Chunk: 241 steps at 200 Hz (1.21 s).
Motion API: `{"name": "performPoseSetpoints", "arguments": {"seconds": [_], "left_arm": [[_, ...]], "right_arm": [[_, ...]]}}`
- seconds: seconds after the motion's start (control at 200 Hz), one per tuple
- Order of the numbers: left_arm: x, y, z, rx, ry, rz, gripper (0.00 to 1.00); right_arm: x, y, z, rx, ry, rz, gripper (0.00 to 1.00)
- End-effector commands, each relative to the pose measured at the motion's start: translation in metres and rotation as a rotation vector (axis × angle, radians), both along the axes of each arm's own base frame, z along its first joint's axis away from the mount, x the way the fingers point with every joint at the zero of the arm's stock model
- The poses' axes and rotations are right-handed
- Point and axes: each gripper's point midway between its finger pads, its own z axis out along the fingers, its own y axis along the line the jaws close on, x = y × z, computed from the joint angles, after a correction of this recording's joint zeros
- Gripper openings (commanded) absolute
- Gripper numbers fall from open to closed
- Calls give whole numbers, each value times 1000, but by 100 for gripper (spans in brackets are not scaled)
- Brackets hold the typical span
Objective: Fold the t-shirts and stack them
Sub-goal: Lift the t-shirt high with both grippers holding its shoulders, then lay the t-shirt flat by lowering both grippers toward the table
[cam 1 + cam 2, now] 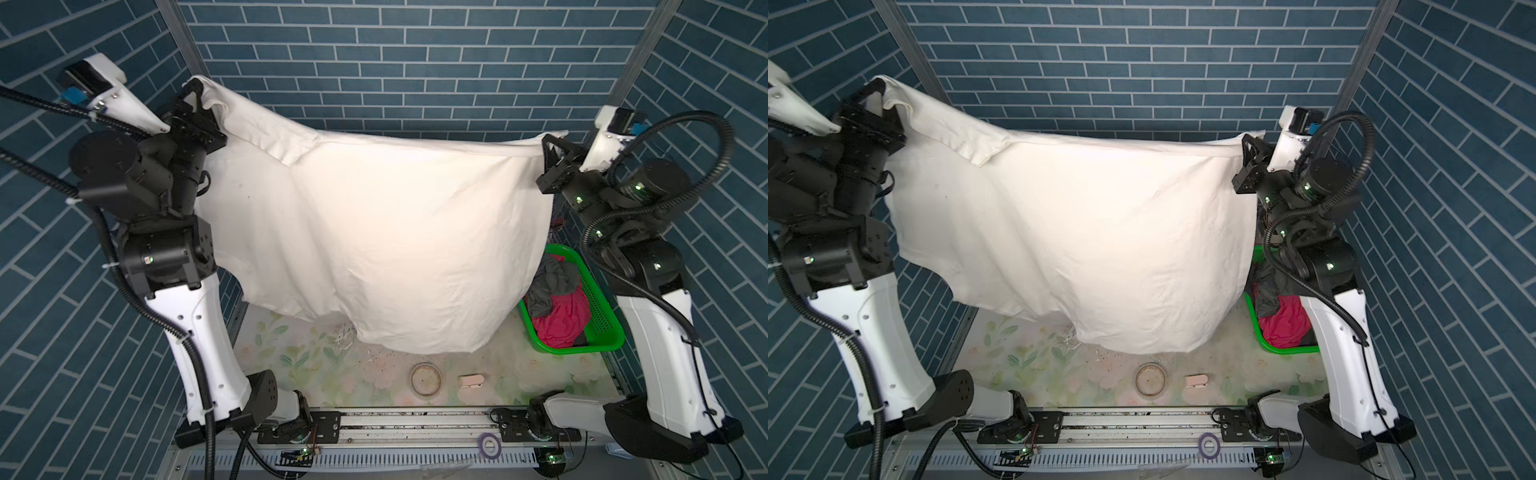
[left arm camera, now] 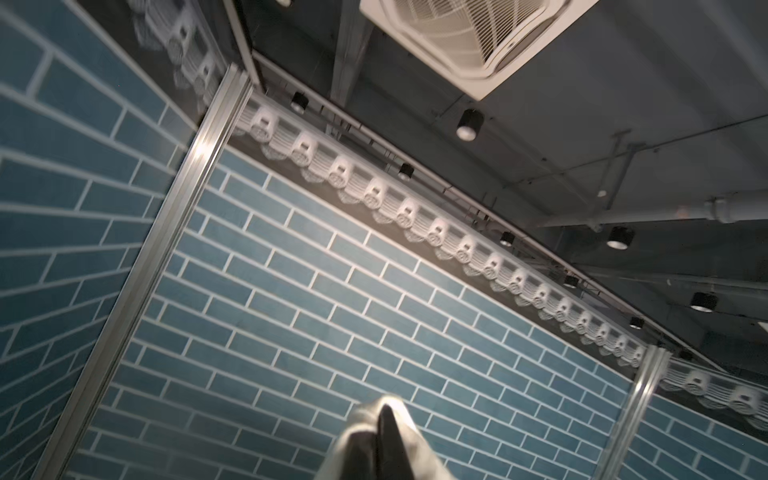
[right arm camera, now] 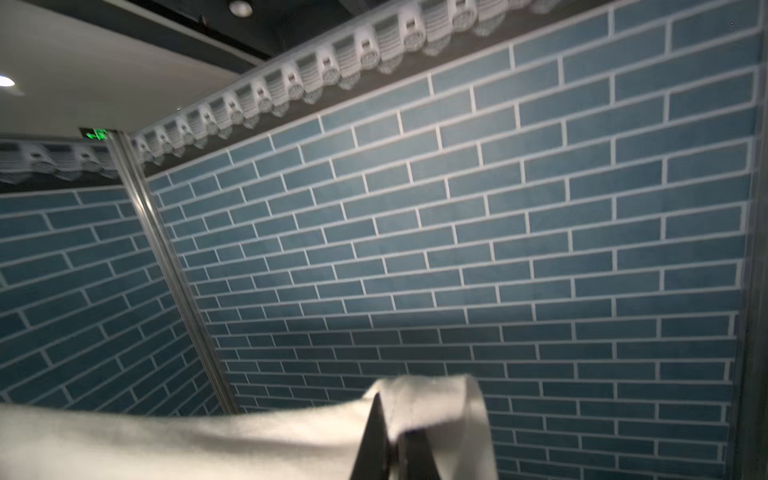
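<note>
We see a left arm (image 1: 199, 332) and a right arm (image 1: 656, 332), both in smooth white shells dotted with small holes, with bulky black joints (image 1: 162, 253) that carry tiny green lights. Ribbed black cables (image 1: 50, 104) trail along them (cinched here and there with white zip ties). The left gripper (image 1: 194, 89) and right gripper (image 1: 549, 143) are black, each backed by a white camera housing (image 1: 604, 143) with a blue tag.

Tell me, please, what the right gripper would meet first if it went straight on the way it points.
Probably the blue brick wall: beyond the white shirt pinched in the right gripper, nothing shows ahead, though depth is unclear.
</note>
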Motion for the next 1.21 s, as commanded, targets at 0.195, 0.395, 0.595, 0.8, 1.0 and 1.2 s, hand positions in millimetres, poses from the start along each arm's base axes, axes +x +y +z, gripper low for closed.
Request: {"name": "performPoseSetpoints", "arguments": {"seconds": [0.195, 0.395, 0.595, 0.8, 1.0, 1.2], "left_arm": [[169, 15, -218, -116, 408, -41, 0], [238, -15, -367, -132, 620, -61, 0], [288, -43, -450, -81, 742, -77, 0], [326, -52, -482, -30, 789, -47, 0], [347, -50, -503, -35, 888, -50, 0], [345, -60, -543, -95, 966, -120, 0]], "right_arm": [[125, 20, -215, -3, 465, 64, 0], [178, 27, -351, -56, 690, 47, 0], [223, 24, -442, -96, 842, 53, 0], [261, 18, -472, -89, 875, 52, 0], [285, 3, -490, -60, 904, 49, 0], [293, 3, -509, -33, 943, 75, 0]]}}
